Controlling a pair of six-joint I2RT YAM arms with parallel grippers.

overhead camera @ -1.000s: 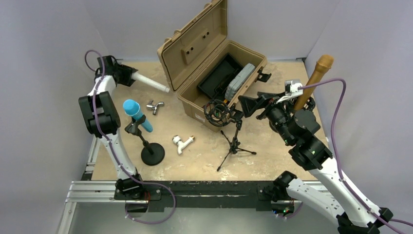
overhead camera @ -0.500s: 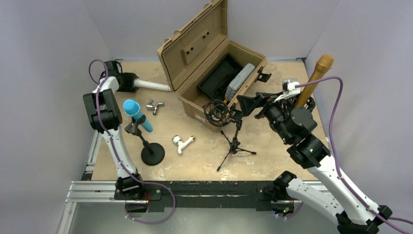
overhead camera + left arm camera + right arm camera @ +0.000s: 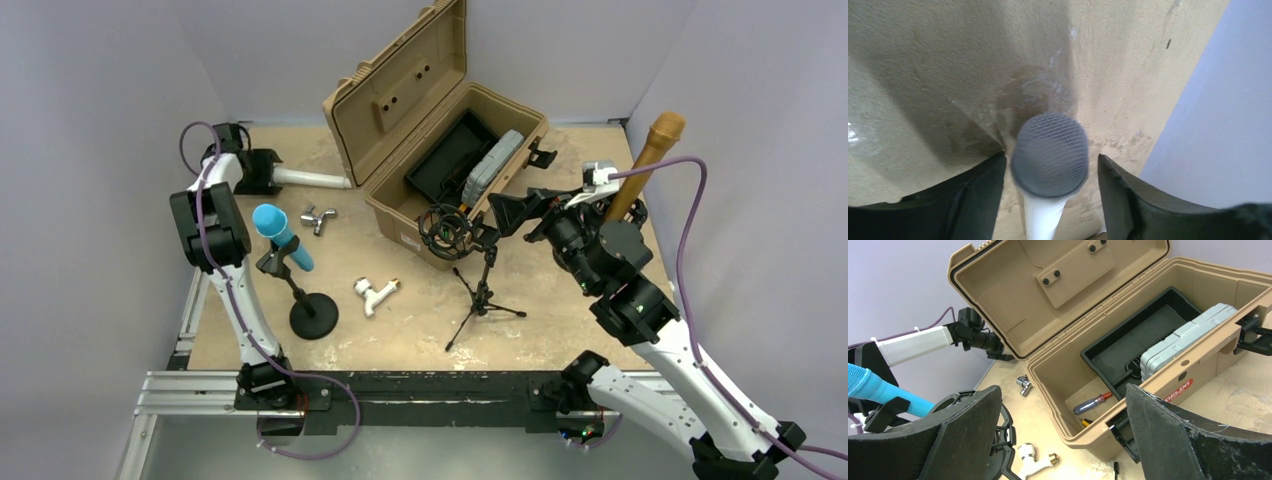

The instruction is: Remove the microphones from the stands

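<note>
A white microphone (image 3: 312, 179) with a grey mesh head (image 3: 1049, 154) lies low over the table beside the tan case. My left gripper (image 3: 262, 168) is at its head end; in the left wrist view the fingers (image 3: 973, 195) stand apart on both sides with gaps to the head, so it is open. A blue microphone (image 3: 281, 236) sits clipped in a round-base stand (image 3: 313, 317). A tan microphone (image 3: 650, 160) stands at the right behind my right arm. My right gripper (image 3: 503, 213) is open and empty beside the empty shock mount (image 3: 446, 229) of a tripod stand (image 3: 481, 297).
An open tan case (image 3: 455, 165) holds a black tray, a grey box (image 3: 1188, 337) and a screwdriver (image 3: 1093, 402). A white pipe fitting (image 3: 374, 294) and a metal fitting (image 3: 317, 218) lie on the table. Walls close in at the left, back and right.
My left arm has swung the white microphone down from a raised tilt to lie low by the case. My right arm shifted slightly.
</note>
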